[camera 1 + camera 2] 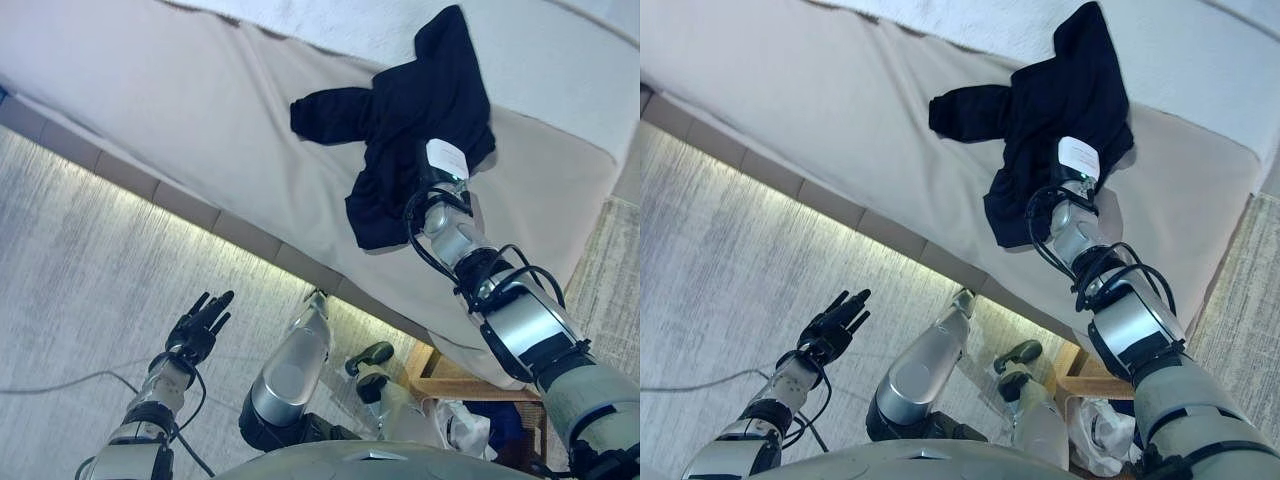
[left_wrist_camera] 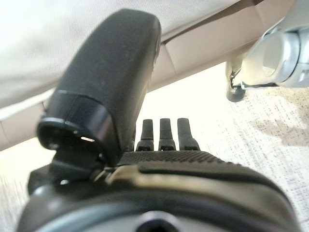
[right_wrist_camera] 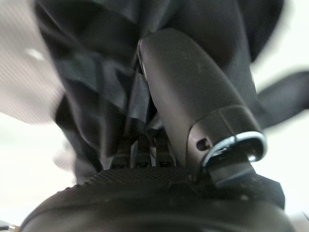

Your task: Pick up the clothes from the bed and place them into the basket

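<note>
A black garment (image 1: 420, 110) lies crumpled on the beige bed (image 1: 180, 110), near its right end. My right hand (image 1: 445, 165) reaches onto the garment's lower part. In the right wrist view the thumb (image 3: 188, 96) and the fingers (image 3: 140, 152) are open over a bunched fold of the black cloth (image 3: 96, 72). My left hand (image 1: 200, 325) hangs low at the left over the floor, with straight fingers (image 2: 166, 133) and nothing in it. The wooden basket (image 1: 440, 385) stands on the floor at the lower right, below the bed's edge, with white and blue cloth inside.
The bed's edge runs diagonally from upper left to lower right, with a lit strip (image 1: 200, 235) under it. A pale rug (image 1: 80, 260) covers the floor at the left. A white cover (image 1: 330, 25) lies further back on the bed.
</note>
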